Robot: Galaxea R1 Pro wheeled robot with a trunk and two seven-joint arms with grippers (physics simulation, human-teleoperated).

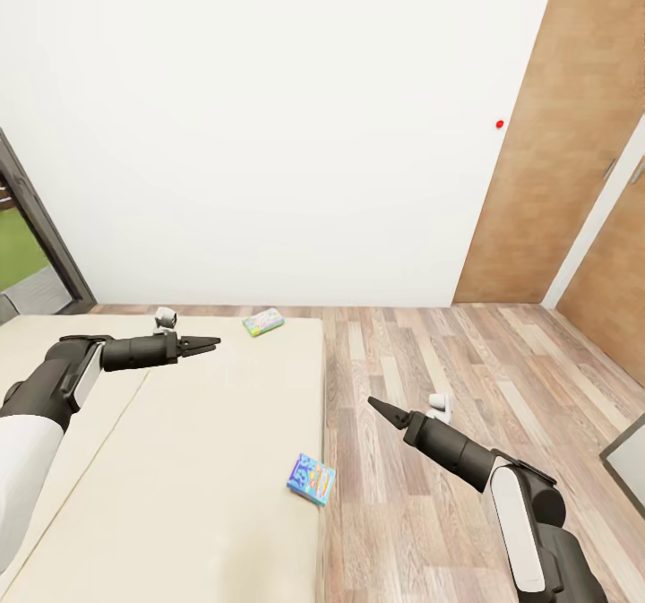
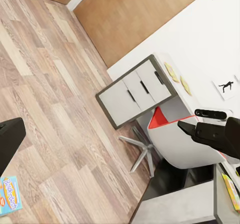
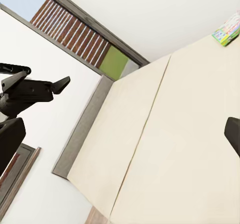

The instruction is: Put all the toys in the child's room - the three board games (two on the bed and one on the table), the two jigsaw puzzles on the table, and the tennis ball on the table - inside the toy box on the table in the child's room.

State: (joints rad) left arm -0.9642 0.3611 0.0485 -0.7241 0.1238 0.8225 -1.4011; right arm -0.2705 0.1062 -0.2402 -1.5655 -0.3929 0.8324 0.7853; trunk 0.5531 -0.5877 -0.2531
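Note:
Two board games lie on the bed (image 1: 179, 460). The green-edged one (image 1: 262, 322) (image 3: 227, 30) is near the far edge, and the blue one (image 1: 312, 478) (image 2: 9, 194) is at the side edge by the floor. Over the bed's far part hovers my left gripper (image 1: 209, 345) (image 3: 64, 80), open and empty. My right gripper (image 1: 378, 405) (image 2: 186, 127) hangs over the floor beside the bed, open, its fingers (image 3: 10, 144) wide apart. The table's pale grey drawer fronts (image 2: 135, 91) appear in the left wrist view. Toy box and tennis ball are out of view.
Wood-plank floor (image 1: 448, 388) runs right of the bed to wooden doors (image 1: 555, 137). A white swivel chair (image 2: 175, 144) stands by the drawers. A window (image 1: 22, 254) is at the left behind the bed. A white wall (image 1: 269, 137) is ahead.

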